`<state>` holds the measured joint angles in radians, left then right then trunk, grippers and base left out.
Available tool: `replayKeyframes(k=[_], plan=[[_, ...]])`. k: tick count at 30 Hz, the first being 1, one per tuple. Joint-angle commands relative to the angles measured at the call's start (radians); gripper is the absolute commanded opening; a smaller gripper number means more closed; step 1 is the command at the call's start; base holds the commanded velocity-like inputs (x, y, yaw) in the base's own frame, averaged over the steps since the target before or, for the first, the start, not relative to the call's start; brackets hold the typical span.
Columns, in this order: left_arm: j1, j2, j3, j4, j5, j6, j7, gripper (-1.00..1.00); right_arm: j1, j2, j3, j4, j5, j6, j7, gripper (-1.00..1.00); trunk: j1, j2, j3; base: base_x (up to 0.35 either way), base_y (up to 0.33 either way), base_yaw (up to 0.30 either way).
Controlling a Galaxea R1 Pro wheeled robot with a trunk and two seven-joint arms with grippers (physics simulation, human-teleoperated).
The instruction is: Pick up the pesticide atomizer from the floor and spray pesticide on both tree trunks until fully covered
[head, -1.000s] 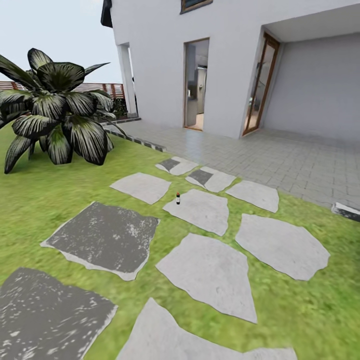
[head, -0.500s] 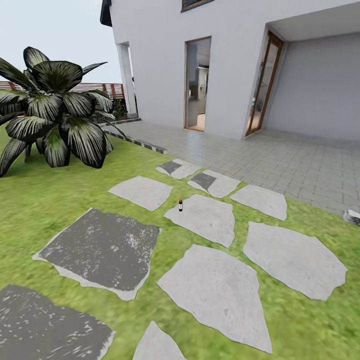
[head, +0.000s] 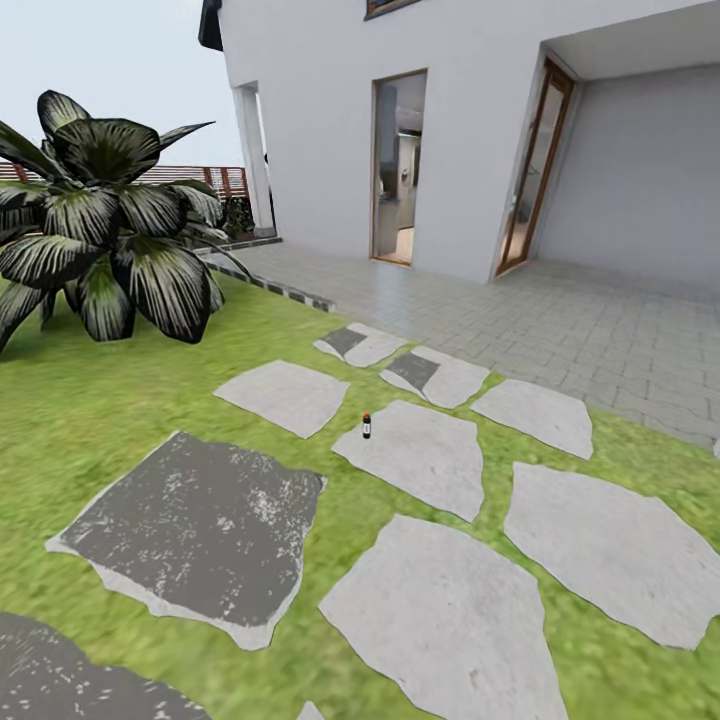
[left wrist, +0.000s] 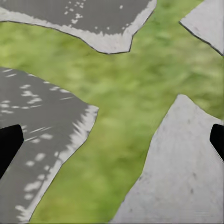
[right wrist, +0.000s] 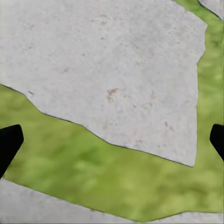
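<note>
I can read no text, label, brand, number or sign anywhere. The small bottle (head: pixel 366 425) standing at the edge of a stepping stone (head: pixel 412 456) is too tiny for me to make out any label on it. The house wall (head: pixel 320 120) carries no lettering I can see.

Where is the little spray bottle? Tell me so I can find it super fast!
Find the big white house, then follow the grey stepping stones across the grass. The spray bottle stands upright at the left edge of one light middle stone. It is tiny and dark with a red top, the only thing sticking up there.
</note>
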<state>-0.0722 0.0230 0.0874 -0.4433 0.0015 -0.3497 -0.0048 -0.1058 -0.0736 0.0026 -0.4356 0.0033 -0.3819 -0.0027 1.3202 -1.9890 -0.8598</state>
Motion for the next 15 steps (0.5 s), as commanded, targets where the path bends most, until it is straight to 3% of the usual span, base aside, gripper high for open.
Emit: replayKeyframes(k=[1,15], plan=[[0.0,0.0,0.0,0.0,0.0,0.0,0.0,1.0,0.0,0.0,0.001,0.0,0.0,0.0,0.0,1.0,0.0,0.0,0.0,0.34,0.079,0.0],[0.0,0.0,0.0,0.0,0.0,0.0,0.0,1.0,0.0,0.0,0.002,0.0,-0.001,0.0,0.001,1.0,0.0,0.0,0.0,0.34,0.079,0.0]])
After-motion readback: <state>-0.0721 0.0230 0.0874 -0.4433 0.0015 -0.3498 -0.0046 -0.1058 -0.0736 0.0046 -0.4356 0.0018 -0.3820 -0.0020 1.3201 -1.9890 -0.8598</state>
